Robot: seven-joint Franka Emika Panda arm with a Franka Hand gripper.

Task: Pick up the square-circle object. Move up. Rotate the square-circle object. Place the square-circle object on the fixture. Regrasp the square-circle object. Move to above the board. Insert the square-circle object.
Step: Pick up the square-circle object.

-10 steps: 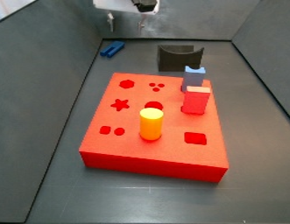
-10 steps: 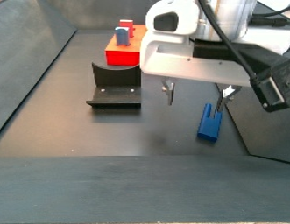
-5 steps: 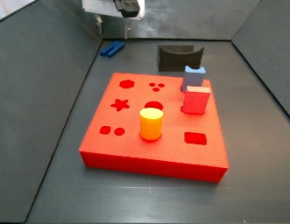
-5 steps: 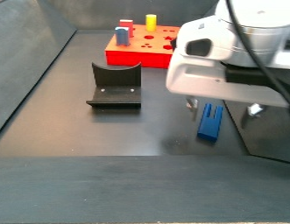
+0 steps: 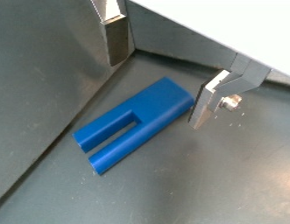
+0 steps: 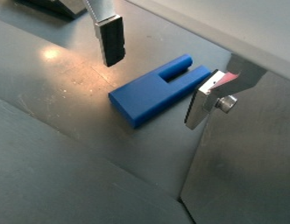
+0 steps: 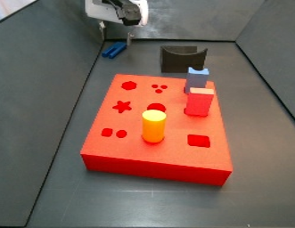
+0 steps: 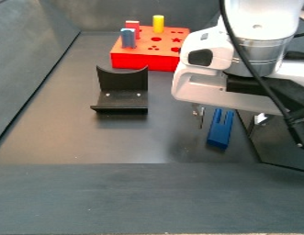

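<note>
The square-circle object [image 5: 130, 128] is a dark-blue flat piece with two peg legs, lying on the grey floor beside the wall; it also shows in the other wrist view [image 6: 159, 92]. My gripper [image 5: 162, 74] is open, low over it, one finger [image 6: 109, 40] on each side and neither touching. In a side view the gripper [image 7: 118, 32] hangs at the far left corner over the piece [image 7: 112, 51]. The dark fixture [image 8: 119, 90] stands apart on the floor. The red board [image 7: 174, 156] lies mid-floor.
On the board stand a yellow cylinder [image 7: 153, 126], a red block and a separate light-blue block [image 7: 200, 93]. The fixture [image 7: 181, 58] sits behind the board. Grey enclosure walls rise close beside the blue piece [image 8: 220, 128].
The gripper has travelled sideways and come down over the blue piece, its open fingers now straddling it. The piece has not moved.
</note>
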